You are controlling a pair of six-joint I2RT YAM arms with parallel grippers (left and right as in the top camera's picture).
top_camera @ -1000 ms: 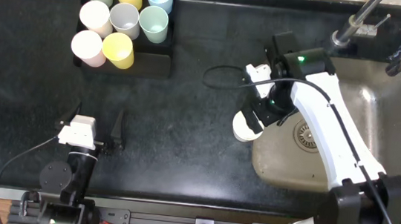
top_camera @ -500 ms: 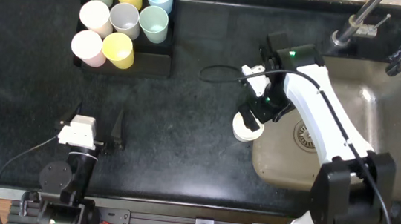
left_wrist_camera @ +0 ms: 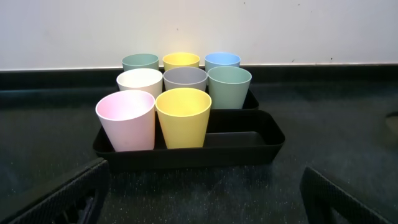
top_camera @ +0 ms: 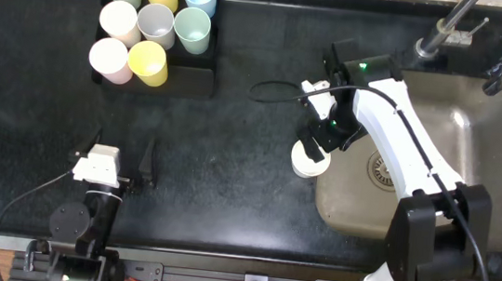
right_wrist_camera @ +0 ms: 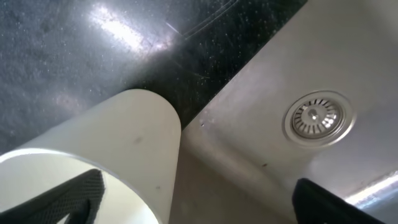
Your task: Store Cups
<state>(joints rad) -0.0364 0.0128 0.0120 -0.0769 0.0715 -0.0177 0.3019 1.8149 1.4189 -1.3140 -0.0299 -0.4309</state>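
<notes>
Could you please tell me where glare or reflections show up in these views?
Right wrist view: a bright glare patch on the dark countertop beside the white cup, and a soft sheen on the steel sink. Top view: glints on the faucet and faint pale streaks on the countertop. Left wrist view: even light, no glare on the cups in the tray.

We count nine cups (top_camera: 148, 61): two green, two yellow, two white, one blue, one grey, one pink. Also one tray (top_camera: 192, 81), one sink (top_camera: 485, 137).
</notes>
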